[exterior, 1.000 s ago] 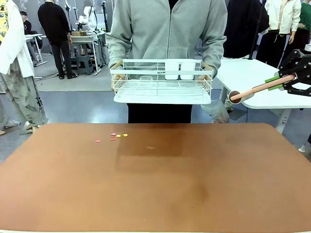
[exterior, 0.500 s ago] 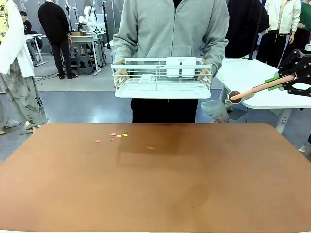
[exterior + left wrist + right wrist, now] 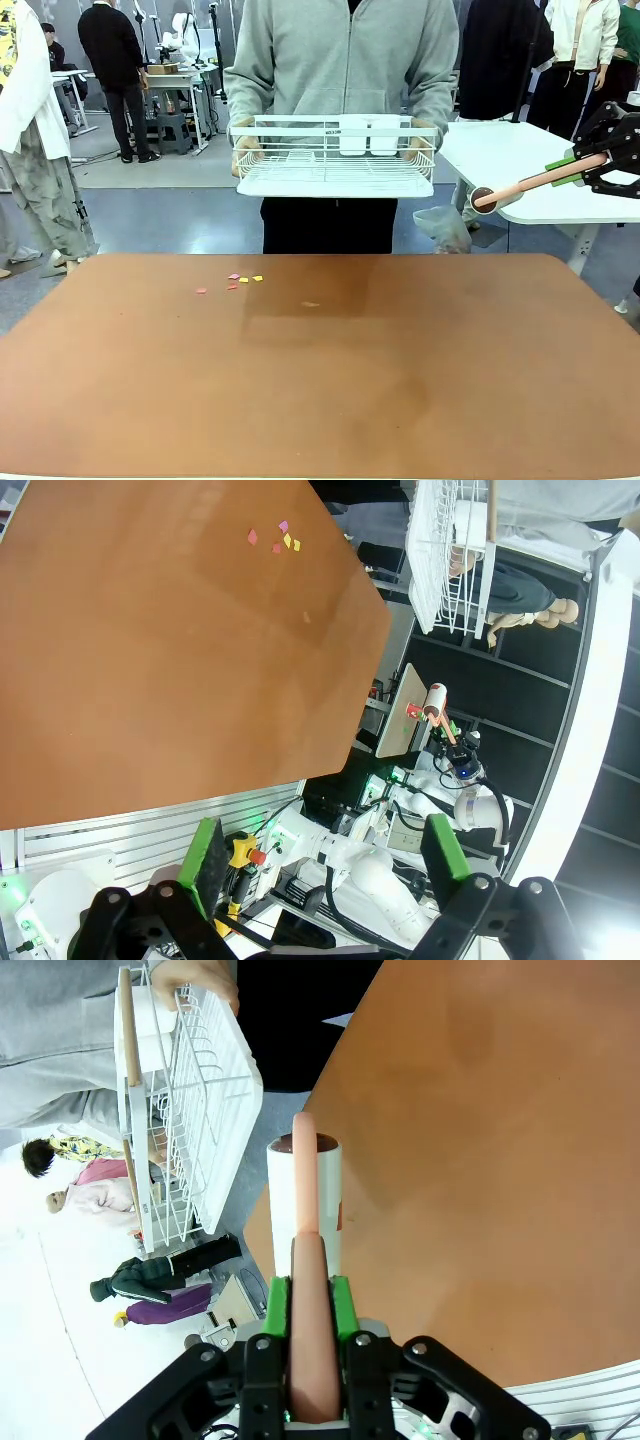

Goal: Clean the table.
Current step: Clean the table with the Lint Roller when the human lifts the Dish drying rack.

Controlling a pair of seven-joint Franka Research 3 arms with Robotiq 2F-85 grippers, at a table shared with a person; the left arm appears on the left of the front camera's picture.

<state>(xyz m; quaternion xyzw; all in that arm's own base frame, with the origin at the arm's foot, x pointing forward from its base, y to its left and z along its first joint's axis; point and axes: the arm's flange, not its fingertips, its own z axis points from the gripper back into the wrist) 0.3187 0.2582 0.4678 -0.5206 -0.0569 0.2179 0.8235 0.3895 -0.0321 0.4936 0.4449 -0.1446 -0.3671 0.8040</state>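
Table [image 3: 330, 400]: large reddish-brown matte top, flat and level, rounded far corners, pale edge along near side. Spanned nearly whole front view. Small coloured scraps [image 3: 243, 280], pink, red and yellow, lay on far left part; tan fleck [image 3: 311, 304] near middle.

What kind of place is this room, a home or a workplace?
Probably a robotics lab, not a home: a black right gripper with green pads grips a pink-handled roller, and a plain white work table stands beyond the large reddish-brown matte table.
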